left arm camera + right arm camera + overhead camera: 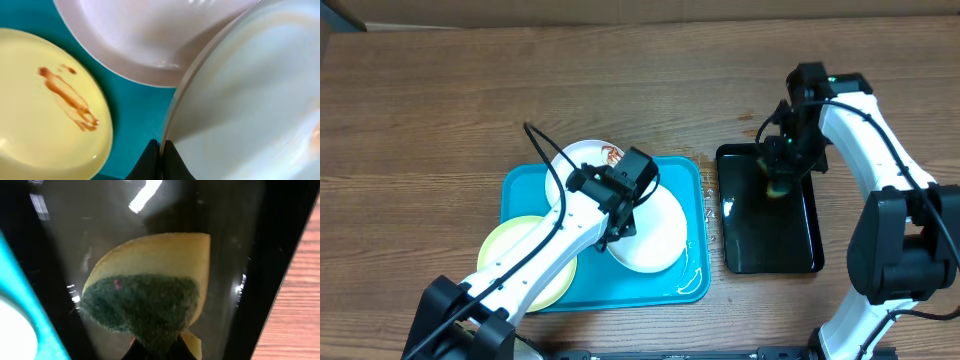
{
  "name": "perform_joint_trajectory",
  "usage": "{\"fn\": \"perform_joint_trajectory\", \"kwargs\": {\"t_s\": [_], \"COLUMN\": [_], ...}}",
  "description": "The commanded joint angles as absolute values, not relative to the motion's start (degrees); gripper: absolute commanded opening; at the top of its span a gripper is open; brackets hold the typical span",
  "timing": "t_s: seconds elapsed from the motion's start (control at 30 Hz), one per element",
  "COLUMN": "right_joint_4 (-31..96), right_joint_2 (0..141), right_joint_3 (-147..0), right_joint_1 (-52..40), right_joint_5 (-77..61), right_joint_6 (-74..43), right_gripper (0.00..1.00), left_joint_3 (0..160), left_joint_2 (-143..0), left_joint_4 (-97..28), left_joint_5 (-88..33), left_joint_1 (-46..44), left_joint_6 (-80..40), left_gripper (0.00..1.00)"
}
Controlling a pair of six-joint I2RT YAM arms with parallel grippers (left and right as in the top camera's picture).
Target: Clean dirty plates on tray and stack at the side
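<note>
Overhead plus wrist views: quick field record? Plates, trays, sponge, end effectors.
turquoise tray: holds two plates, right white plate held above it
yellow-green plate: left side, brown-red smear
top white plate: sauce smear near rim
right white plate: no smear seen from overhead
black tray: right of turquoise tray
sponge: yellow, green scouring face, over black tray
left end effector: shut on right white plate's rim
right end effector: shut on sponge

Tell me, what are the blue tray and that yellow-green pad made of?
The blue tray looks like moulded plastic: glossy, uniform colour, rounded corners. The pad seems a foam sponge, matte yellow, backed with a dark green fibrous scouring layer.
</note>
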State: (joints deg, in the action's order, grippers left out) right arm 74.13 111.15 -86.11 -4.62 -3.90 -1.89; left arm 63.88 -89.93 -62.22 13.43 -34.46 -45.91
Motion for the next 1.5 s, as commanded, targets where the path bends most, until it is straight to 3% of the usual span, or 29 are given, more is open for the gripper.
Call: {"fn": "perform_joint_trajectory", "kwargs": {"t_s": [0.0, 0.4, 0.47, 0.5, 0.57, 0.63, 0.77, 0.9, 1.07, 1.47], "right_joint_4": [72.3, 62.7, 61.1, 60.4, 59.8, 59.0, 58.9, 65.3, 73.1, 69.3], "right_joint_2": [109.7, 109.7, 109.7, 109.7, 109.7, 109.7, 109.7, 109.7, 109.7, 109.7], "right_joint_3": [-82.5, -70.0, -68.4, -67.9, -67.5, -67.5, -68.9, -75.7, -82.4, -73.3], "right_joint_1": [-4.8, -4.8, -4.8, -4.8, -4.8, -4.8, -4.7, -4.6, -4.6, -4.7], "right_joint_5": [0.8, 0.8, 0.4, -0.2, -1.7, -3.5, -4.6, -4.6, -3.6, 0.5], "right_joint_6": [-5.0, -7.8, -7.7, -7.7, -7.7, -7.7, -7.7, -7.7, -7.7, -10.8], "right_gripper": [0.04, 0.07, 0.52, 0.67, 0.82, 0.9, 0.88, 0.82, 0.82, 0.86], "left_joint_3": [68.4, 75.1, 75.1, 75.1, 75.1, 75.1, 75.1, 75.1, 75.1, 75.1], "left_joint_2": [-86.7, -84.5, -84.5, -84.5, -84.6, -84.5, -84.5, -84.5, -84.5, -84.5], "left_joint_4": [-63.8, -66.4, -67.7, -68.6, -69.9, -70.3, -70.5, -70.7, -70.7, -70.9], "left_joint_5": [21.2, 48.4, 54.3, 57.2, 62.2, 65.0, 66.3, 66.7, 66.7, 75.6], "left_joint_1": [-35.4, -49.6, -52.0, -53.0, -54.9, -56.6, -58.7, -59.3, -59.3, -60.1], "left_joint_6": [-43.7, -32.8, -32.1, -32.0, -31.8, -31.7, -31.2, -30.5, -29.5, -28.3], "left_gripper": [0.04, 0.04, 0.04, 0.04, 0.04, 0.04, 0.04, 0.04, 0.04, 0.04]}}
